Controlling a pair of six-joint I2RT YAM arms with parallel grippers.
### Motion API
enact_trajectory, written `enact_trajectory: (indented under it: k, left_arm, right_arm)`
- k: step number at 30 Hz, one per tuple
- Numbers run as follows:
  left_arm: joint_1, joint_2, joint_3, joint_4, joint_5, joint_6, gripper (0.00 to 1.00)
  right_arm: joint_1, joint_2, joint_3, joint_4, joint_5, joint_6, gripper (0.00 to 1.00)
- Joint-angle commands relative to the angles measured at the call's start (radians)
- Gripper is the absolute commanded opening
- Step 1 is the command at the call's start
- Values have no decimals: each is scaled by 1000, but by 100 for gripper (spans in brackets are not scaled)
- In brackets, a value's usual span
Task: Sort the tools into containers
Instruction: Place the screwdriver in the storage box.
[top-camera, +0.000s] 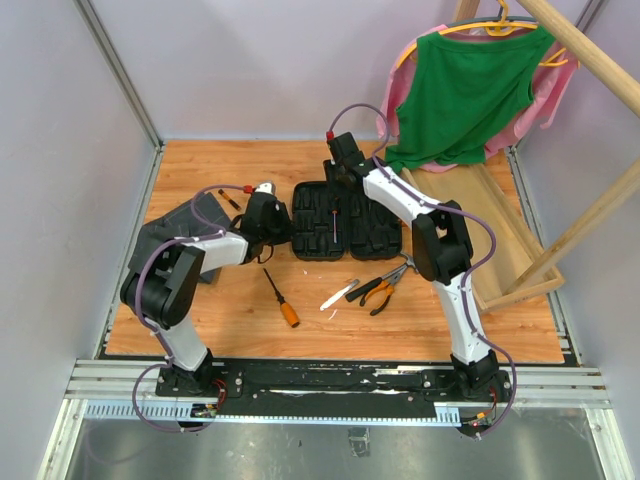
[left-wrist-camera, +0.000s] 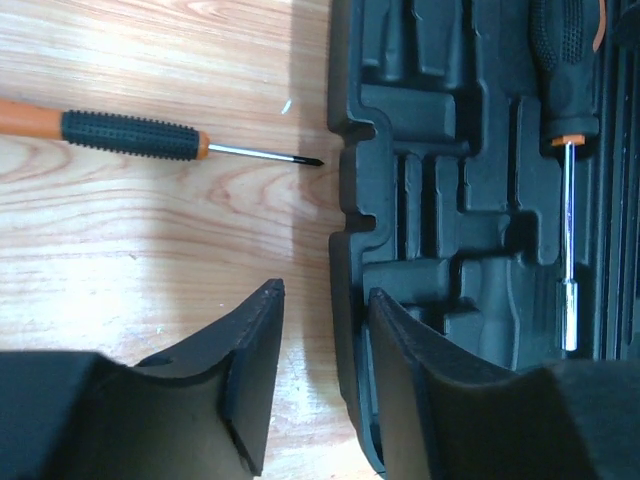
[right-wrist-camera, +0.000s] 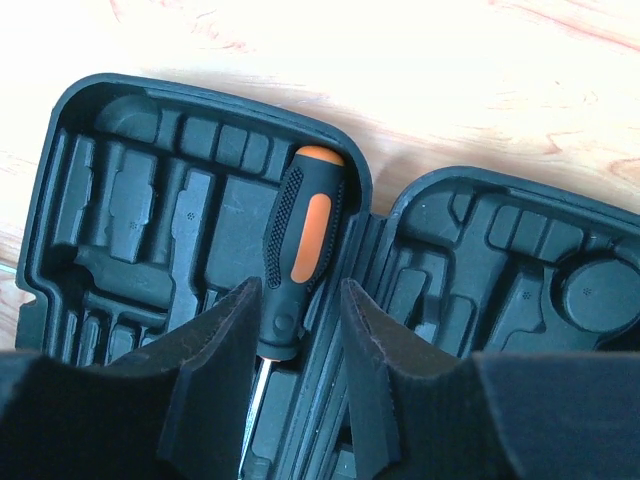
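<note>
The two dark fingers (left-wrist-camera: 250, 385) of the left claw (left-wrist-camera: 320, 375) fill the bottom of the left wrist view. They stand partly open and hold nothing. One finger is over the bare wooden tabletop (left-wrist-camera: 150, 260) and the other is over the left rim of the black tool case (left-wrist-camera: 450, 210), so the rim lies in the gap between them. In the upper left of this frame a thin screwdriver with an orange and black grip (left-wrist-camera: 130, 133) lies on the wood, its tip just beside the case but not touching it.

In the right wrist view the right claw (right-wrist-camera: 300, 350) is also partly open, at the bottom of the frame. The lower end of a black-handled screwdriver with an orange inlay (right-wrist-camera: 302, 250) shows between its fingers. This screwdriver lies in a moulded slot near the hinge of the open case. I cannot tell if the pads touch the handle.

From the top camera the case lies open in the middle of the frame. Below it, on the tabletop, are an orange-handled screwdriver (top-camera: 288, 310), a small pale tool (top-camera: 338, 294) whose kind I cannot tell, and the pliers (top-camera: 380, 291) to the right. All three are apart from the case. A dark grey cloth (top-camera: 175, 228) is at the left and a long wooden tray (top-camera: 500, 235) at the right.
</note>
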Motion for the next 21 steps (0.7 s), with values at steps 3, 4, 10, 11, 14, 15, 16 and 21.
enact_trajectory:
  k: [3, 4, 10, 11, 14, 15, 16, 21]
  left_arm:
    - [12, 45, 49, 29, 104, 2, 36]
    - [14, 48, 51, 29, 108, 3, 34]
    - [14, 60, 65, 18, 121, 12, 25]
    - [14, 62, 67, 18, 122, 13, 24]
    - [13, 68, 73, 11, 126, 17, 21]
    - [13, 69, 75, 8, 126, 18, 20]
    - [13, 71, 76, 7, 128, 19, 20]
    - [14, 73, 78, 7, 133, 25, 19]
  right_arm:
    - [9, -5, -8, -15, 17, 7, 36]
    - [9, -3, -7, -15, 14, 8, 36]
    - [9, 6, 0, -15, -8, 12, 32]
    - [8, 7, 0, -15, -8, 11, 32]
    - [9, 11, 2, -15, -15, 13, 32]
    - [8, 13, 0, -16, -21, 16, 32]
    - [9, 14, 0, -16, -24, 16, 32]
    - [11, 20, -7, -17, -36, 23, 31]
